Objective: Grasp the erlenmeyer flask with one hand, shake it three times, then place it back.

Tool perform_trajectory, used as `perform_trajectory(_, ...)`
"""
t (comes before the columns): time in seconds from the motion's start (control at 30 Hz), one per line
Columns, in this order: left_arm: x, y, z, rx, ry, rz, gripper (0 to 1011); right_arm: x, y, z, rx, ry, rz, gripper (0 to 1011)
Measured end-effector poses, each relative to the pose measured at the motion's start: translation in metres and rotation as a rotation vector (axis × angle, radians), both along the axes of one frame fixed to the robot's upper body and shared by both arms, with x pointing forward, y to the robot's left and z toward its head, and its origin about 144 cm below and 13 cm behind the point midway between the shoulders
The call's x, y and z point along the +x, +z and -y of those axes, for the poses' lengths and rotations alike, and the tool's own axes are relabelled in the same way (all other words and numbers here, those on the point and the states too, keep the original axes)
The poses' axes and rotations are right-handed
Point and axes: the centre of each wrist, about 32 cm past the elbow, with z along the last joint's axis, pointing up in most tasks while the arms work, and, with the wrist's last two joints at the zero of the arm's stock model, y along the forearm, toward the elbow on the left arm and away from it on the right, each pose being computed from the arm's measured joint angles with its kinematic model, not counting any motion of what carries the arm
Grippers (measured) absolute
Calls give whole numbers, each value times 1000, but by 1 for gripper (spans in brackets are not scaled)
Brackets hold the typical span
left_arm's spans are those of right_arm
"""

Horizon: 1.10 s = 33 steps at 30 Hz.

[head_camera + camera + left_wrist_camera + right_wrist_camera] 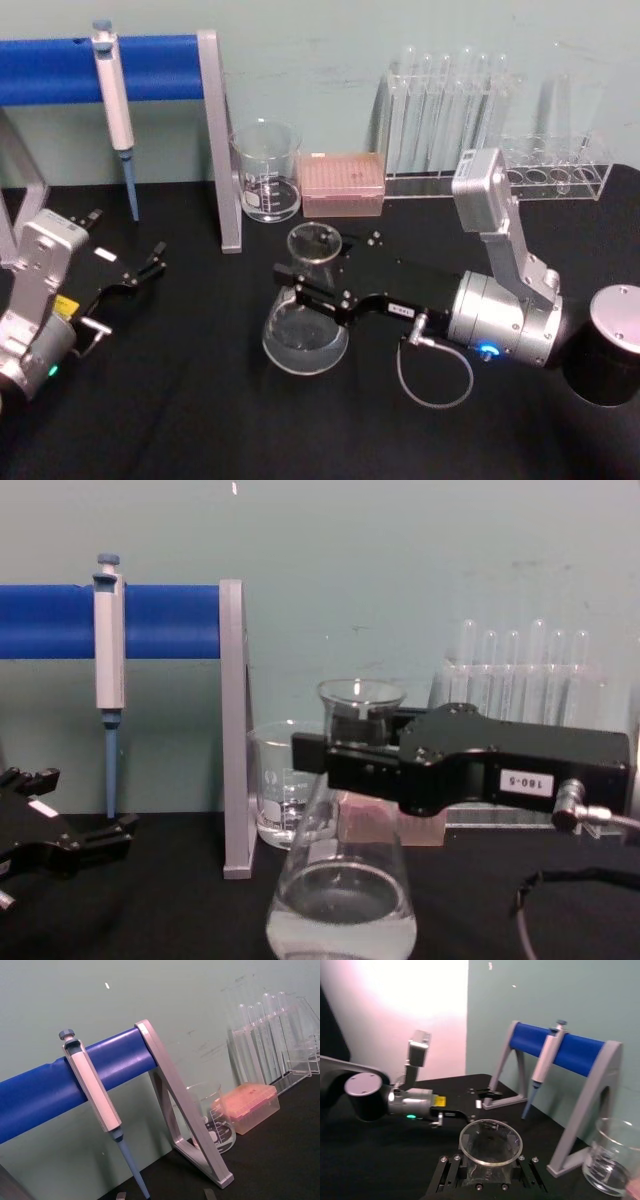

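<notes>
The erlenmeyer flask (305, 340) is clear glass with a little clear liquid in its wide base, and it is held at the table's middle. My right gripper (305, 282), black with a small white label and a silver cable connector, reaches in from the right and is shut on the flask's neck just under the rim. The chest view shows the flask (342, 900) from the side, with that gripper (338, 755) clamped across its neck. In the right wrist view, the flared rim (490, 1142) sits between the fingers. Whether the base touches the table cannot be told. My left gripper (138, 272) rests open at the left.
A glass beaker (267, 172) and a pink tip box (343, 184) stand just behind the flask. A pipette (115, 90) hangs on the blue-barred stand (220, 140) at back left. A test tube rack (480, 120) is at back right, and a black cylinder (610, 345) at far right.
</notes>
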Motion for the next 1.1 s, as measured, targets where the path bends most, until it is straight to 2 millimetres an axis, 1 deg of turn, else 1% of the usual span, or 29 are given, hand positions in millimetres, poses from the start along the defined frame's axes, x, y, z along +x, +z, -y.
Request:
perform_trajectory(0.27, 0, 0, 0, 0, 0, 0, 1001, -4, 0, -3, -8, 71, 5, 449)
perform_trajectory(0.6, 0, 0, 0, 0, 0, 0, 1001, -10, 0, -6, -11, 118, 6, 449)
perform_trajectory(0.87, 0, 0, 0, 0, 0, 0, 1001, -12, -1, -7, -12, 128, 2, 449)
perform_trajectory(1.1, 0, 0, 0, 0, 0, 0, 1001, -11, -3, -8, -11, 94, 0, 449)
